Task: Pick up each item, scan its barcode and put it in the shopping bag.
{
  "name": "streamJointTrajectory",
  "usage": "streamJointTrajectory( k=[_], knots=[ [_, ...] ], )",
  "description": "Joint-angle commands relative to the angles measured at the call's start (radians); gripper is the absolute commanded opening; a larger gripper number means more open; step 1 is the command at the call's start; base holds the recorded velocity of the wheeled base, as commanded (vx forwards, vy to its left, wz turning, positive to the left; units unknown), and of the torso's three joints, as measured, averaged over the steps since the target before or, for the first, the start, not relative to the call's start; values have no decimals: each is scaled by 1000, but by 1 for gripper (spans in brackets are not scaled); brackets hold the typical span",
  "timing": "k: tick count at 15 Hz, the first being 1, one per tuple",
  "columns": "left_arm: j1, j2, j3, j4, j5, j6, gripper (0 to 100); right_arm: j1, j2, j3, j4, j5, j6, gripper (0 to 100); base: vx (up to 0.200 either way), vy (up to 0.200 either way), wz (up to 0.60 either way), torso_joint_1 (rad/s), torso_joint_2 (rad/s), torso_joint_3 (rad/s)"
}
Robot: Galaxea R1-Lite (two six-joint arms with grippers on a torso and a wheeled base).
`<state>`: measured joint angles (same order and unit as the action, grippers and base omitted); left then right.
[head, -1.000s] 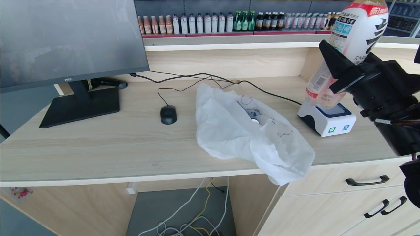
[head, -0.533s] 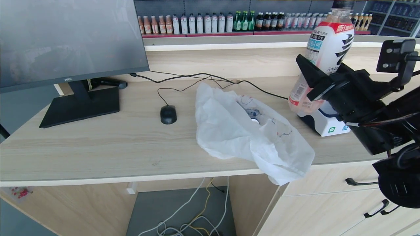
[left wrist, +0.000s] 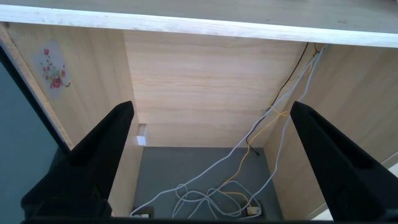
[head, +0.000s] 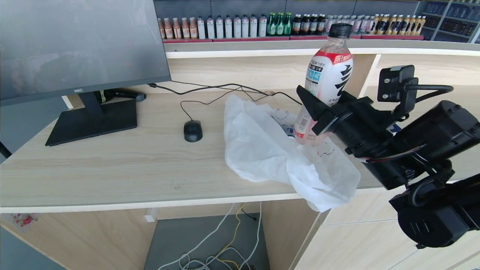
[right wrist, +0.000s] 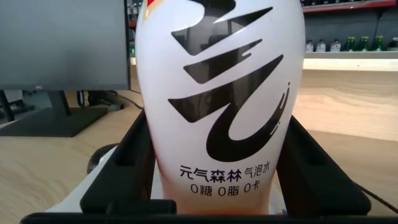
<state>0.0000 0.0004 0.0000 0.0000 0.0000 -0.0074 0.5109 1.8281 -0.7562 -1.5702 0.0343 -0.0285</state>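
Wooden desk [head: 112, 168] has the shopping bag [head: 262, 150] lying crumpled, one corner drooping off the edge. Right gripper [head: 323, 109] is clamped round the bottle [head: 326, 78] down low, holding it upright just over the bag. Mouth's hardly open, so I reckon letting go now lands it on top and it rolls.

Drink bottle [head: 325, 80]: white wrap label. A large black brush-stroke character is printed across it, with two short lines of small black print beneath. A red band with white print is carried at the shoulder.
Monitor [head: 75, 45]: a small pale logo is set on the lower bezel.
Shelf bottles [head: 240, 26]: labels too small to be read.
Cabinet panel [left wrist: 31, 106]: flower sticker [left wrist: 55, 67].
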Motion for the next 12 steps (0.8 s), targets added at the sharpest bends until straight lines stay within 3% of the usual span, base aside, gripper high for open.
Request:
streamJointTrajectory(
  k=[1,12],
  knots=[
    [0,0,0,0,0,0,100,29,26,44,-1,-1,-1,0,0,0,0,0,0,0],
    [0,0,0,0,0,0,100,-28,42,51,-1,-2,-2,0,0,0,0,0,0,0]
  ],
)
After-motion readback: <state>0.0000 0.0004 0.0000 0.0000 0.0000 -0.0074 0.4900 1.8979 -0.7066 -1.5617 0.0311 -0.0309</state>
